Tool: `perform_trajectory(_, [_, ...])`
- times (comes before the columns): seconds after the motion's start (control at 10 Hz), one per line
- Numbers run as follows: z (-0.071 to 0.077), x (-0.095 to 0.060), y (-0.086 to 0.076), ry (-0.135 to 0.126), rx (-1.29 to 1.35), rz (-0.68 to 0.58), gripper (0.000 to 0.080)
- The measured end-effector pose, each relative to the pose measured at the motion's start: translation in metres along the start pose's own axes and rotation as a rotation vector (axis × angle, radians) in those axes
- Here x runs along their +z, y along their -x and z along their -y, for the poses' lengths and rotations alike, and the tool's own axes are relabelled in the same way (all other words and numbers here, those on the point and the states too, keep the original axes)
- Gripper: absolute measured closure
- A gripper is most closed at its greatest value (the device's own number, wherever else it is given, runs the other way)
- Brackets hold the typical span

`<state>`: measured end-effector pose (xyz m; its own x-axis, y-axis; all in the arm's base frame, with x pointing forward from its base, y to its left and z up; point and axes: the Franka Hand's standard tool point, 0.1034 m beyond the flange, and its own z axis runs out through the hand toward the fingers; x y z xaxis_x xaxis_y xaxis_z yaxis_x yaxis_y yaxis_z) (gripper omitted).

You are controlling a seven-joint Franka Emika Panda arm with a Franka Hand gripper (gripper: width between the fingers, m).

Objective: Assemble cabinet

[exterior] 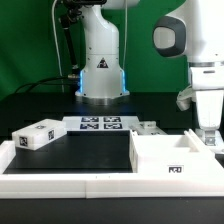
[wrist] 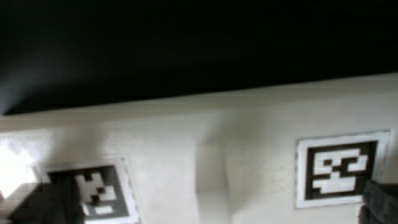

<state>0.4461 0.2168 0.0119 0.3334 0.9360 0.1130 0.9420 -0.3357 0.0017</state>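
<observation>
Hanging spread wide over a tagged white panel, the tool point(exterior: 208, 135) overlooks a black table point(exterior: 90, 150), green backdrop point(exterior: 140, 45) behind.

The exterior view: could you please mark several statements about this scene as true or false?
1. The white box-like plastic cabinet body sits at the exterior view's right. True.
2. The small white marker-tagged block rests inside the cabinet body. False: it lies apart on the black table, at the exterior view's left.
3. The flat white marker board shows four tags. True.
4. The robot's gripper hangs over the small block. False: it is over a tagged white panel.
</observation>
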Motion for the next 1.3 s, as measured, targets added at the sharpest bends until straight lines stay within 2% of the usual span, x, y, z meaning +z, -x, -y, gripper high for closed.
perform_trajectory(0.2, [0.000, 0.000, 0.001, -0.001, 0.001, 0.001, 0.0253])
perform_trajectory(0.3, [0.001, 0.001, 0.002, -0.002, 0.002, 0.002, 0.0253])
perform_trajectory(0.4, [0.000, 0.001, 0.003, -0.002, 0.004, 0.002, 0.0435])
perform_trajectory(0.5, [0.000, 0.001, 0.003, -0.002, 0.003, 0.002, 0.0571])
perform_trajectory(0.6, [0.000, 0.001, 0.003, -0.002, 0.004, 0.002, 0.0571])
perform_trajectory(0.7, [0.000, 0.001, 0.003, -0.002, 0.004, 0.002, 0.0732])
perform_trajectory(1.0, [-0.001, -0.001, 0.007, -0.002, 0.006, 0.006, 0.0731])
perform_trajectory(1.1, [-0.002, -0.006, 0.012, 0.002, 0.000, 0.010, 0.0731])
perform_trajectory(1.3, [-0.008, -0.029, 0.029, 0.005, -0.031, 0.043, 0.0731])
